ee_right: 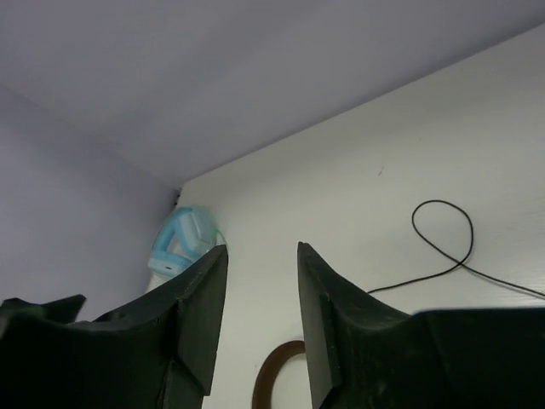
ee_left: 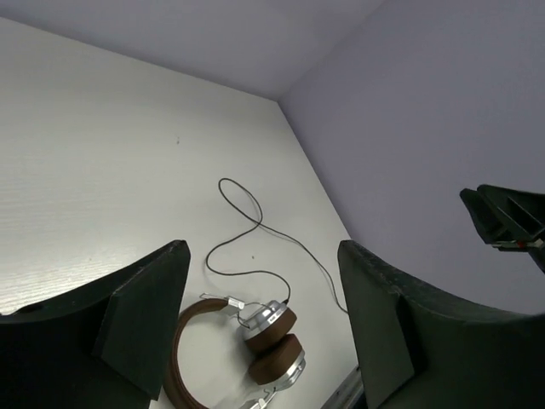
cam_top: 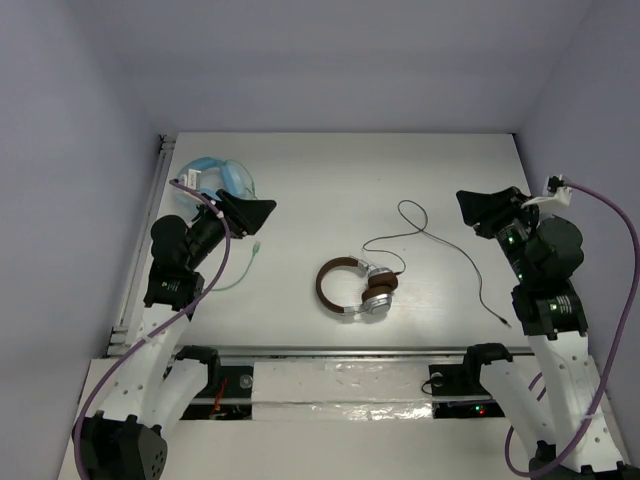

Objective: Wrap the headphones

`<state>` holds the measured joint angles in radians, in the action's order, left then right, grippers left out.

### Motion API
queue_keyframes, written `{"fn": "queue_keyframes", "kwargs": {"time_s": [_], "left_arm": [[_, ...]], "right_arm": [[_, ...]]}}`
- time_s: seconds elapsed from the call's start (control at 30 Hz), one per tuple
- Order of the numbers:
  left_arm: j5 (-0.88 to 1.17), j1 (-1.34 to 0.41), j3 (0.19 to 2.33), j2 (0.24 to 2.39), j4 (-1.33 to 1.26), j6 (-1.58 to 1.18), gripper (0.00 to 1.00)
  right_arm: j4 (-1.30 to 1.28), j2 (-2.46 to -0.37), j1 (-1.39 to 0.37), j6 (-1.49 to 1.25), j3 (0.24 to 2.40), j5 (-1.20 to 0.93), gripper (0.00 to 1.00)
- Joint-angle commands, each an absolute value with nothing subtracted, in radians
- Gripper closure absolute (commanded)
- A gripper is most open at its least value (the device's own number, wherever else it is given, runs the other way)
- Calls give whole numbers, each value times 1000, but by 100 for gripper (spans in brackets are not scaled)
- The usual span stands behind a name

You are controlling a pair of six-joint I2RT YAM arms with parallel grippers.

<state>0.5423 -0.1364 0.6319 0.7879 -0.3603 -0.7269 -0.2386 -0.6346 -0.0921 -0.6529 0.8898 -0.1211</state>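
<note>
The headphones [cam_top: 355, 290], with brown headband, brown pads and silver cups, lie flat on the white table near its middle front. Their thin black cable [cam_top: 430, 235] loops behind them and trails right to a plug near the right arm. They also show in the left wrist view [ee_left: 272, 336], with the cable [ee_left: 255, 221] beyond. In the right wrist view only a bit of the headband [ee_right: 272, 375] and a cable loop [ee_right: 443, 239] show. My left gripper [cam_top: 262, 212] [ee_left: 262, 247] is open and empty, raised left of the headphones. My right gripper [cam_top: 468, 208] [ee_right: 262, 249] is open and empty, raised at the right.
Light blue headphones [cam_top: 215, 180] [ee_right: 183, 243] with a green cable [cam_top: 245, 265] lie at the back left, under my left arm. A metal rail [cam_top: 330, 350] runs along the table's front edge. Grey walls close the back and both sides.
</note>
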Motion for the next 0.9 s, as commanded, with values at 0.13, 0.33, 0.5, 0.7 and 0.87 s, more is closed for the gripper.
{"fn": "queue_keyframes", "kwargs": {"time_s": [0.13, 0.33, 0.5, 0.7, 0.87], "left_arm": [[466, -138, 692, 747, -308, -687, 54], [70, -463, 753, 788, -108, -549, 100], [-399, -722, 801, 974, 83, -548, 100], [-675, -953, 873, 1256, 229, -663, 100], [-579, -963, 835, 1272, 173, -710, 100]], "right_arm": [[-219, -626, -89, -630, 963, -143, 100], [-192, -655, -89, -635, 954, -198, 100], [-190, -653, -89, -621, 942, -201, 100], [-175, -652, -89, -604, 893, -201, 100], [-169, -664, -89, -601, 871, -222, 100]]}}
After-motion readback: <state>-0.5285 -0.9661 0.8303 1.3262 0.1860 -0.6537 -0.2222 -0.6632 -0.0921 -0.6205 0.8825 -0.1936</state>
